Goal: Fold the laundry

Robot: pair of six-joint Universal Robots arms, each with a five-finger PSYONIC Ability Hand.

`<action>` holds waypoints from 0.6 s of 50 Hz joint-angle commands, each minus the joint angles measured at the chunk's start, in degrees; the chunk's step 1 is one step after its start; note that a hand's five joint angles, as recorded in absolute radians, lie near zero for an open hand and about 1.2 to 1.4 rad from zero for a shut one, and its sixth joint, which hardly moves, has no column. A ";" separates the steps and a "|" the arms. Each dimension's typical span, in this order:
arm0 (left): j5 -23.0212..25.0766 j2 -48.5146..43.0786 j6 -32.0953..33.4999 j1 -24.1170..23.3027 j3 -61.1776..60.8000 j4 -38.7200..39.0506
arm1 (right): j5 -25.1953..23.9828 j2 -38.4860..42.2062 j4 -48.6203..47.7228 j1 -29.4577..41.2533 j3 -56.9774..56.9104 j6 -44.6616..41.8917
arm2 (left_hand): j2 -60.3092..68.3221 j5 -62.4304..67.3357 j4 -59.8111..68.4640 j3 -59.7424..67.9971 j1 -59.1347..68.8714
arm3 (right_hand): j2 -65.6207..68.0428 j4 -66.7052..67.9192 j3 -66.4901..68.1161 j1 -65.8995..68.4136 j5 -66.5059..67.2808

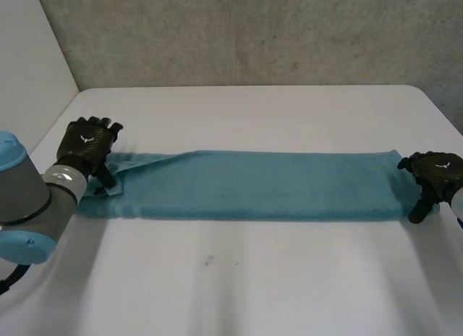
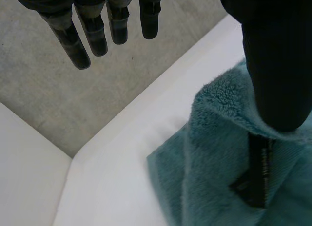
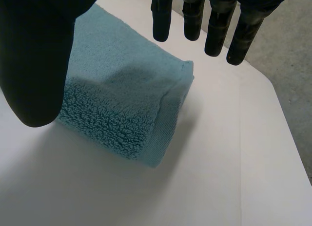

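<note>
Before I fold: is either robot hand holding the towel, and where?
Nothing held: left robot hand and right robot hand are open, one at each towel end.

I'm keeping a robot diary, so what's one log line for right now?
towel: teal long strip on table | left hand: open, at left end | right hand: open, at right end

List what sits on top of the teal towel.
The left hand rests its thumb on one end of the towel, beside a black tag. The right hand is at the other end. Cloth beneath the thumb is hidden.
</note>
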 commanded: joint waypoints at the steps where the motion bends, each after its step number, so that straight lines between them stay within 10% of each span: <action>1: 0.02 -7.48 10.56 0.31 9.24 3.05 | -0.05 -0.17 -0.51 -0.08 0.63 0.13 | -1.31 -2.30 -1.35 -1.91 -0.66 | 1.42 0.81 1.80 2.22 0.43; 10: 0.98 -15.75 27.18 0.83 24.64 9.55 | 0.03 -0.69 -0.51 0.01 1.68 0.04 | -1.87 -2.85 -1.90 -2.46 -1.21 | 1.42 0.81 1.80 2.22 0.43; 30: 9.25 -4.16 16.91 0.48 11.37 4.56 | -0.05 -0.96 -0.51 -0.16 1.95 0.04 | -1.65 -2.63 -1.68 -2.24 -1.00 | 0.58 -0.03 0.96 1.38 -0.41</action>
